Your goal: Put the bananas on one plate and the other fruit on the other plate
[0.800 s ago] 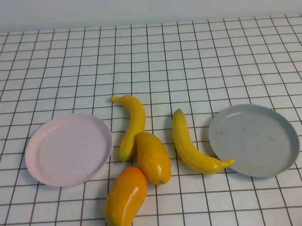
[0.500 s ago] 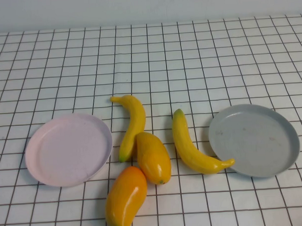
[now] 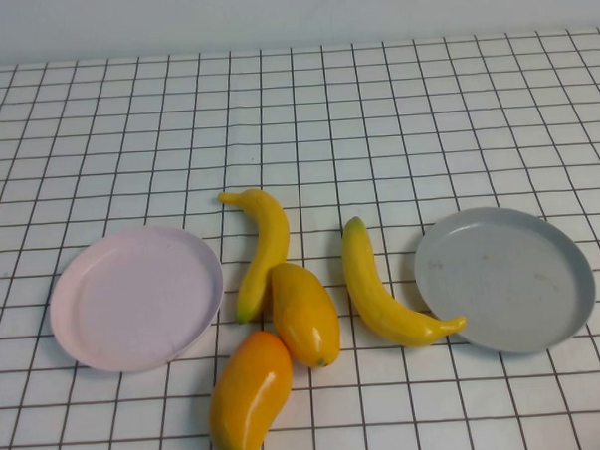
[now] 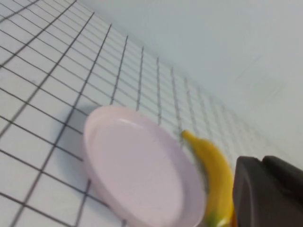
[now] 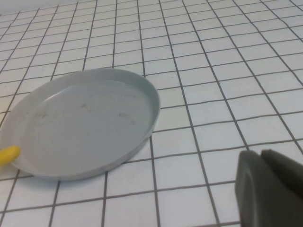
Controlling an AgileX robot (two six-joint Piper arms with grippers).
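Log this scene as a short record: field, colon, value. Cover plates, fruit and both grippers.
pink plate: left side, empty
grey plate: right side, empty
bananas: on the table between the plates; the right one's tip reaches the grey rim
mangoes: on the table, touching
left gripper: shut, near pink plate
right gripper: shut, near grey plate

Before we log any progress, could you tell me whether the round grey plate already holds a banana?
No: in the high view the round grey plate is bare, and the nearest slim yellow banana lies on the table with only its tip at the rim.
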